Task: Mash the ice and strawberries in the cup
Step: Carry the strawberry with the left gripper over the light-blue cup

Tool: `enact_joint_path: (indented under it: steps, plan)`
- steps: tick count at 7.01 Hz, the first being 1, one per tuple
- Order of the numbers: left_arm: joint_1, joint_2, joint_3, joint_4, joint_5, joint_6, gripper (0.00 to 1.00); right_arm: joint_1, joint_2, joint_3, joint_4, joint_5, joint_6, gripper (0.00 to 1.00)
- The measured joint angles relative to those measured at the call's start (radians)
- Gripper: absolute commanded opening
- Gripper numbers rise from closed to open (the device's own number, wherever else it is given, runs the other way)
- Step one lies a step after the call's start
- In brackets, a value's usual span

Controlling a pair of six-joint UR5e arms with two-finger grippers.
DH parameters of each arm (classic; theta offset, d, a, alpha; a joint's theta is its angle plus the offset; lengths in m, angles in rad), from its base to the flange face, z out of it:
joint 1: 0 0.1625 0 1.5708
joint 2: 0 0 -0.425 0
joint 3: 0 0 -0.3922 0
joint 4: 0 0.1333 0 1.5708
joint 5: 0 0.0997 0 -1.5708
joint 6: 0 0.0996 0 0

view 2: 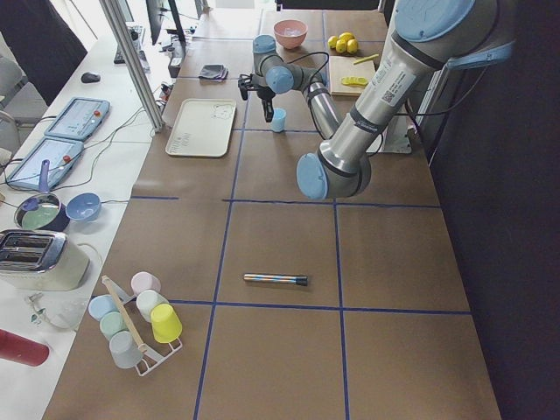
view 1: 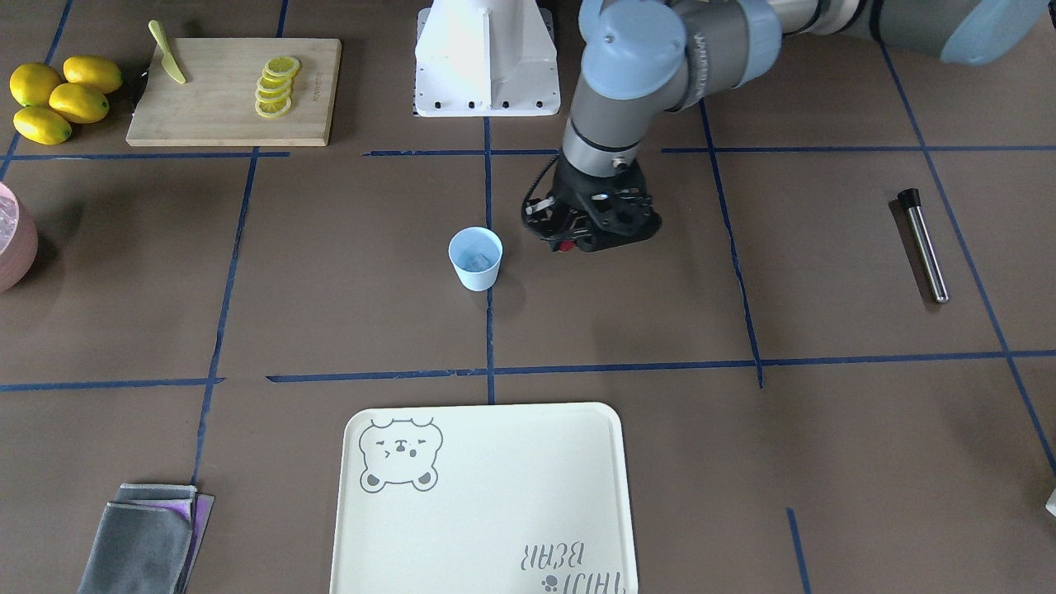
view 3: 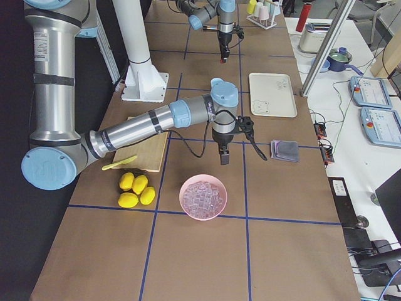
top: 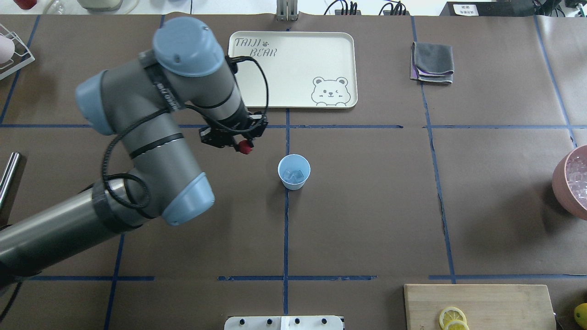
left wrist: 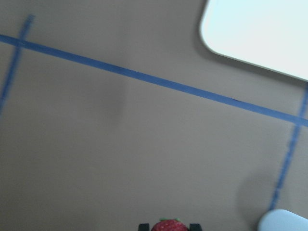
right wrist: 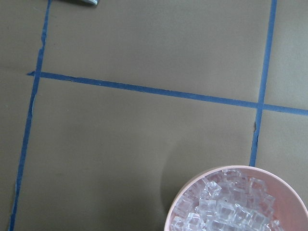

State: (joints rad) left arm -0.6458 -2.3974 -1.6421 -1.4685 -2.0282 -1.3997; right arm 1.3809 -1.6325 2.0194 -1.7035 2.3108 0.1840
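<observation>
You can read "TAIJI BEAR" printed in grey across one corner of the cream tray (top: 293,68); nothing else is legible.

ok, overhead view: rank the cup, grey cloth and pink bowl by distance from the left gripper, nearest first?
From the left gripper:
1. cup, just to its right, mid-table.
2. grey cloth, far side of the table, well to the right.
3. pink bowl, at the view's right edge.
</observation>
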Motion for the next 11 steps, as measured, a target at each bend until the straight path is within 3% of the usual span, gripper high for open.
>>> enact_joint_path:
  steps: [2,4,7,11]
  plan:
    - [0.052,-0.111,0.158,-0.090,0.040,-0.022,0.00,0.012,-0.008,-0.003,0.001,0.009,-0.007,0.99]
    - [0.076,-0.128,0.224,-0.166,0.067,-0.043,0.00,0.016,-0.008,-0.004,0.001,0.010,-0.007,0.99]
    - [0.080,-0.120,0.216,-0.169,0.063,-0.050,0.00,0.018,-0.006,-0.002,0.001,0.012,-0.005,0.99]
    - [0.108,-0.065,0.125,-0.164,0.061,-0.054,0.00,0.018,-0.004,-0.002,0.001,0.011,-0.005,0.99]
